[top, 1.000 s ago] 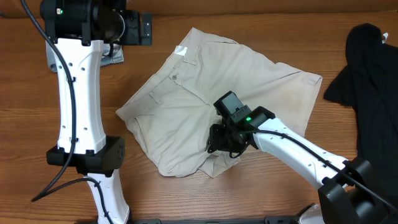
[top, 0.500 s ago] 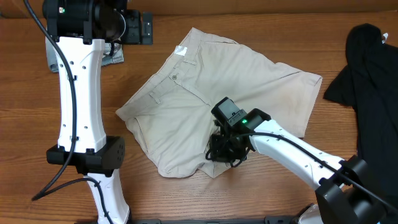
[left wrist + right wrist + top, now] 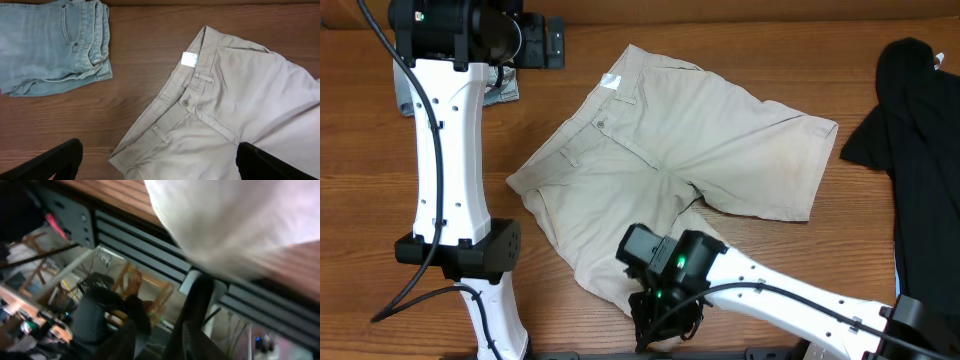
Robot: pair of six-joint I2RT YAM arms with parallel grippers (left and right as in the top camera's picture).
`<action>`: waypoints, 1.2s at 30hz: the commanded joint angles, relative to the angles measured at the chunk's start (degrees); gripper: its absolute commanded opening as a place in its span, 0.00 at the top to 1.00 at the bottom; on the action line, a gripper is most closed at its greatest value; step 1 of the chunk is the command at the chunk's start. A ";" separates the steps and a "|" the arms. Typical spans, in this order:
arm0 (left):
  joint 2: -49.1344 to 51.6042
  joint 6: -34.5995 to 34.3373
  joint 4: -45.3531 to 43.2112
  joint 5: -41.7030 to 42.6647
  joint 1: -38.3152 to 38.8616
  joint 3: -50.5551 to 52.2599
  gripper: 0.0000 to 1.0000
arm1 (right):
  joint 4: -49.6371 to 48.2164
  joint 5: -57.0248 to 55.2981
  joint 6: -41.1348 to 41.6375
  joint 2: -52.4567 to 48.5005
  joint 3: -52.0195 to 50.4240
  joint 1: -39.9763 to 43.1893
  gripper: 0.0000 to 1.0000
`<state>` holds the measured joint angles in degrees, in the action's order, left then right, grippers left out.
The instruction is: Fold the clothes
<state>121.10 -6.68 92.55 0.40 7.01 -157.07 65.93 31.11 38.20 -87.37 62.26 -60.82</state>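
Note:
The pale beige shorts [image 3: 650, 150] lie spread in the middle of the table, waistband with button [image 3: 186, 102] and white label [image 3: 189, 59] towards the far left. My right gripper [image 3: 665, 318] is at the table's front edge, over the hem of the near leg. Its fingers [image 3: 165, 325] are close together, with blurred beige cloth [image 3: 230, 220] beyond their tips. My left gripper [image 3: 160, 160] is open and empty, high above the waistband. In the overhead view it [image 3: 548, 45] is at the far left.
Folded light-blue denim shorts [image 3: 50, 45] lie at the far left, mostly hidden under the left arm in the overhead view [image 3: 505, 92]. A black garment [image 3: 910, 150] lies heaped at the right edge. The left arm's white column [image 3: 445, 160] stands left of the shorts.
My right gripper has moved from the crotch of the beige shorts to the table's front edge, dragging the near leg towards the front. The left arm has not moved.

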 commanded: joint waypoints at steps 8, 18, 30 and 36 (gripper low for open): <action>0.50 1.57 -1.33 -1.22 -0.72 0.39 0.00 | 1.44 -20.81 0.98 0.57 1.09 21.59 0.38; 0.52 1.09 -3.41 -0.76 -0.20 2.43 0.00 | -3.61 -24.02 -4.00 0.46 -7.45 36.37 0.39; 0.52 0.63 -6.47 -0.61 -0.17 10.14 0.00 | -21.40 -23.52 -4.44 0.42 -17.51 36.68 0.44; 0.52 0.39 -8.15 -0.63 -0.17 13.51 0.00 | -25.22 -23.39 -5.40 0.13 -19.56 36.68 0.59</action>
<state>121.10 -5.85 85.23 0.14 6.96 -145.25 41.39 8.08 33.67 -87.37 43.72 -24.10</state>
